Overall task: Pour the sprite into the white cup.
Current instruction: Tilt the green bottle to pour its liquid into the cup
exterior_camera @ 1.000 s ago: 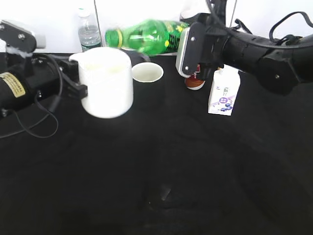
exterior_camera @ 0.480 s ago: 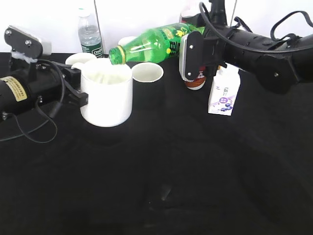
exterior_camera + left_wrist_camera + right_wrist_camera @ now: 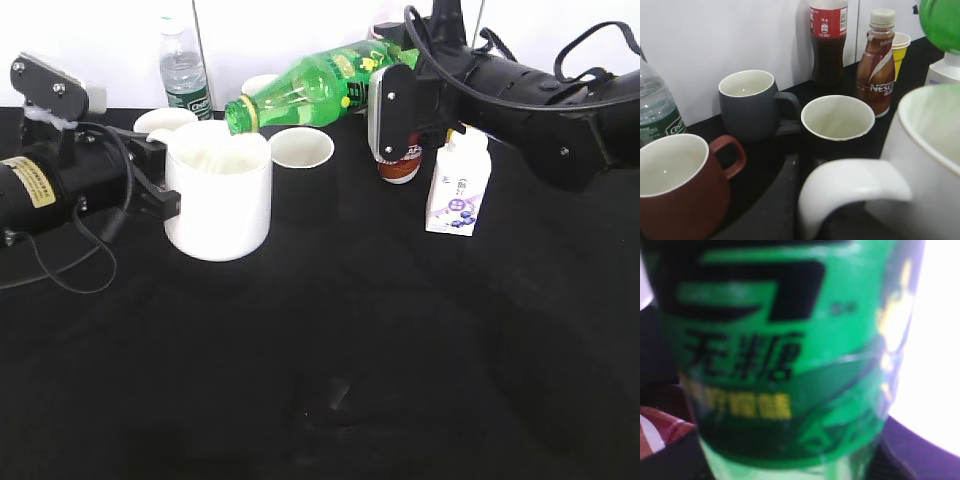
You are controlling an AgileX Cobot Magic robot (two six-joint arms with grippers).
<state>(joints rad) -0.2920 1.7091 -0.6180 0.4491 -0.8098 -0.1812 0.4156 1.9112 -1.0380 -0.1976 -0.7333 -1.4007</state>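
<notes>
The right gripper [image 3: 385, 95] grips the sprite [image 3: 305, 88], tilted over the white cup [image 3: 218, 195], which the left gripper [image 3: 160, 185] clasps by its handle. Behind stands a brown bottle [image 3: 878, 67] reading "NES", beside a yellow cup [image 3: 900, 47].

Sprite bottle [image 3: 315, 82]: translucent green plastic, glossy, w/ printed film label. White cup [image 3: 218, 190]: glazed ceramic, smooth, shiny. Desk [image 3: 400, 340]: matt black cloth. Grey mug [image 3: 751, 103]: matt outside, glossy white inside. Red-brown mug [image 3: 680, 187]: matt outside. Coffee bottle [image 3: 879, 65]: shiny plastic wrap. Yellow cup [image 3: 900, 47]: paper. Milk bottle [image 3: 457, 185]: white plastic, printed label. Arm shells: matt black plastic.
</notes>
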